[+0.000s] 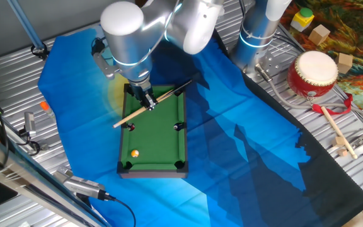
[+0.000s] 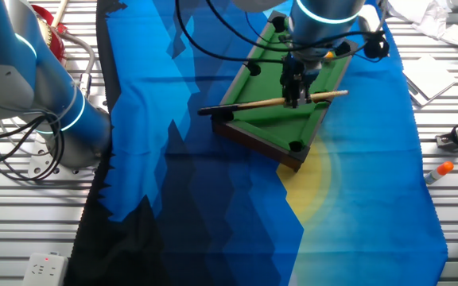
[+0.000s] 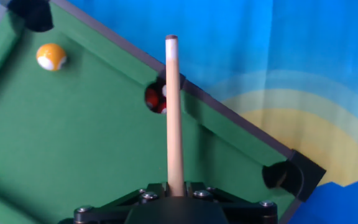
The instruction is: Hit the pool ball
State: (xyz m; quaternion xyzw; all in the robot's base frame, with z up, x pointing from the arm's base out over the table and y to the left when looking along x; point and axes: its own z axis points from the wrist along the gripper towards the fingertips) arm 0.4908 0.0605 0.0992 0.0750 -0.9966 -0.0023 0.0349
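The pool ball is a tiny orange ball on the felt of the miniature green pool table, near its front left corner pocket. In the hand view the ball lies to the left of the cue tip. My gripper is shut on a wooden cue stick and hovers over the far half of the table. In the hand view the cue stick points away from my gripper, its tip past the table's side rail. In the other fixed view my gripper holds the cue stick crosswise, and the ball is partly hidden.
A red ball sits in the side pocket beside the cue. The table stands on a blue cloth. A red and white drum, a drumstick and wooden blocks lie at the right. A small orange cap piece lies at the left.
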